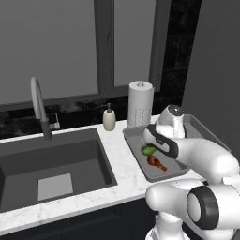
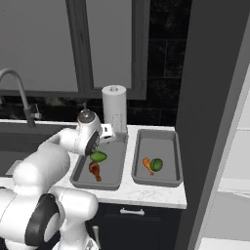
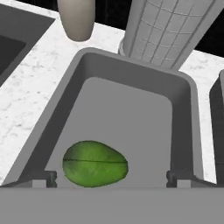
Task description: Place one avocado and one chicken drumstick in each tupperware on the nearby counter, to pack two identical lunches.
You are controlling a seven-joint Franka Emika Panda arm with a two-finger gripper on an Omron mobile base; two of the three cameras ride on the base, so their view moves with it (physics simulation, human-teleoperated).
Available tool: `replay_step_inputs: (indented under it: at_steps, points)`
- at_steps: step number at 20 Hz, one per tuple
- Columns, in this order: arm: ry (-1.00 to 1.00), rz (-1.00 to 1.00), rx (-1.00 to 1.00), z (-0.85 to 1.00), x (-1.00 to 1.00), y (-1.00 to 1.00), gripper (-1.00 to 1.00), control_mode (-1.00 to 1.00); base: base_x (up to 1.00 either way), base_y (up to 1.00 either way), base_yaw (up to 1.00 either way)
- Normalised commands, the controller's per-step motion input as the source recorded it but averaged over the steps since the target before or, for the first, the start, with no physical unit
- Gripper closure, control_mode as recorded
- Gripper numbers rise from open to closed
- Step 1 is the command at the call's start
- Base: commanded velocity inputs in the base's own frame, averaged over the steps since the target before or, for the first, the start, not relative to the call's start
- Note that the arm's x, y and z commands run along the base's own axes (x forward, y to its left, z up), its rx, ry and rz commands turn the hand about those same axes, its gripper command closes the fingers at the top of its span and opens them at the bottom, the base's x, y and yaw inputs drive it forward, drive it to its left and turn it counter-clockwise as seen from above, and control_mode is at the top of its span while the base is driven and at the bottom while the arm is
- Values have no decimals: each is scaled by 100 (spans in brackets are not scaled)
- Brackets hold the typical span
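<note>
My hand hangs wide open and empty over the left tray, an avocado lying between its tips. That tray, on the surface, also holds a drumstick. The right tray holds another avocado and drumstick.

I see a white, faintly grey-marbled tabletop over dark cabinet fronts. Two grey trays: the left tray shows a green avocado and an orange-brown drumstick; the right tray shows another green avocado and an orange drumstick. The paper towel roll is white with a faint grid pattern, the soap bottle beige, the sink dark grey.
</note>
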Motion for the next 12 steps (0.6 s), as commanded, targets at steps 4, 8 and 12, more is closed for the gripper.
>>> replay_step_inputs:
  at_steps: [4, 8, 12]
  points:
    - [-17, 0, 1, 82, -80, 2, -100, -100, 0, 0, 0]
    - [-18, 0, 3, 98, -81, 8, -100, -100, 0, 0, 0]
    - [-14, 0, 1, 100, -80, 7, -100, -100, 0, 0, 0]
